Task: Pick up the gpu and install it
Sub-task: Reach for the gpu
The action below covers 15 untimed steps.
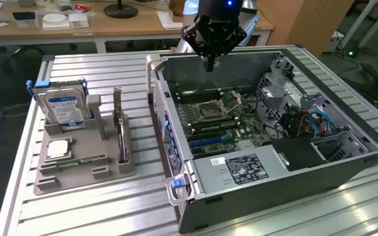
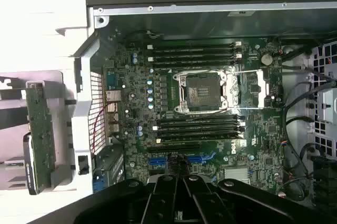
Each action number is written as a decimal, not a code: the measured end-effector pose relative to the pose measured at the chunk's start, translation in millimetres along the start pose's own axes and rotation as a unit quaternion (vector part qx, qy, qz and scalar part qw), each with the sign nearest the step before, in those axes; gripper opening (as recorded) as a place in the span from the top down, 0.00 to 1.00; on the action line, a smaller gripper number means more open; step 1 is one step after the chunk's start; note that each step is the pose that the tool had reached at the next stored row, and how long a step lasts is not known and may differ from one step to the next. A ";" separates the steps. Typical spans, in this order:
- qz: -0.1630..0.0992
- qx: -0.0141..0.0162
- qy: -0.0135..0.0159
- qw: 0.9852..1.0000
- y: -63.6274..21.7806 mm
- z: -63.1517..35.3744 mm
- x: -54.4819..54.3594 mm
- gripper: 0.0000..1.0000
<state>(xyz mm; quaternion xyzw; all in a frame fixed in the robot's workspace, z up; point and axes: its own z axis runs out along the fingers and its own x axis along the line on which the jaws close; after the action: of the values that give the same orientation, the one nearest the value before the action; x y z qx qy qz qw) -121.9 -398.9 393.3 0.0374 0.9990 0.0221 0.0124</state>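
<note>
Holder [image 1: 51,183] is sitting on the tabletop [image 1: 97,69] at the exterior view's left, carrying a hard drive [image 1: 63,105] propped upright. Just beside that, toward the right of the holder, the gpu [image 1: 119,130] is standing on edge in a narrow slot, its upper edge rising clear; in the wrist view the gpu [image 2: 39,124] is showing edge-on outside the case wall.

Further right, the open computer case [image 1: 307,183] is lying on its side, exposing the motherboard [image 1: 222,123]. Above its far end the gripper [image 1: 208,63] is hovering with jaws together, holding nothing, well apart from the card; the gripper [image 2: 179,174] is pointing down at the board's slots.

The card is looking light, thin and stiff, but fragile: it is probably calling for a pinch across its thickness on the free upper edge, near the middle for balance, keeping off small components and gold contacts. Smooth faces are suggesting a slippery hold, so squeezing firmly yet gently is seeming wise.
</note>
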 end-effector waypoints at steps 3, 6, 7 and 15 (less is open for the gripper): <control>0.000 0.000 0.000 1.000 0.0 0.0 0.0 0.89; 0.000 0.000 0.000 1.000 -0.3 0.0 2.5 0.89; 0.000 0.000 0.000 1.000 -0.5 -0.1 3.9 0.89; 0.000 0.000 0.000 1.000 -2.0 -0.2 15.0 0.89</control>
<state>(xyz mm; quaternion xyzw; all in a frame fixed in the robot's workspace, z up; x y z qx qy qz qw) -137.0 -399.8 393.1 0.0374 0.9990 0.0221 0.0125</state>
